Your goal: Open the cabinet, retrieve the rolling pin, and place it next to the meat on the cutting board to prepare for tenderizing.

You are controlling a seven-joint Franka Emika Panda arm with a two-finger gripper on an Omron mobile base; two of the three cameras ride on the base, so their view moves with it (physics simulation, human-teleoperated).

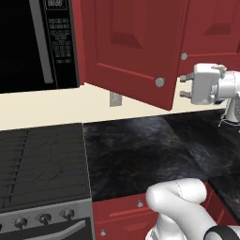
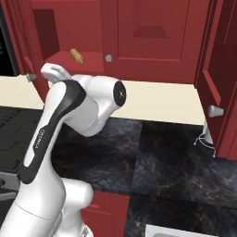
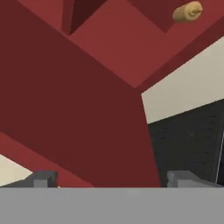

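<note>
Two dark pincer (image 3: 109,178) tips sitting wide apart on nothing, open cabinet (image 1: 126,51) door right ahead, rolling pin (image 2: 77,56) further back on the shelf, probably light, stiff, roll-prone, so best grabbed mid-barrel.
</note>
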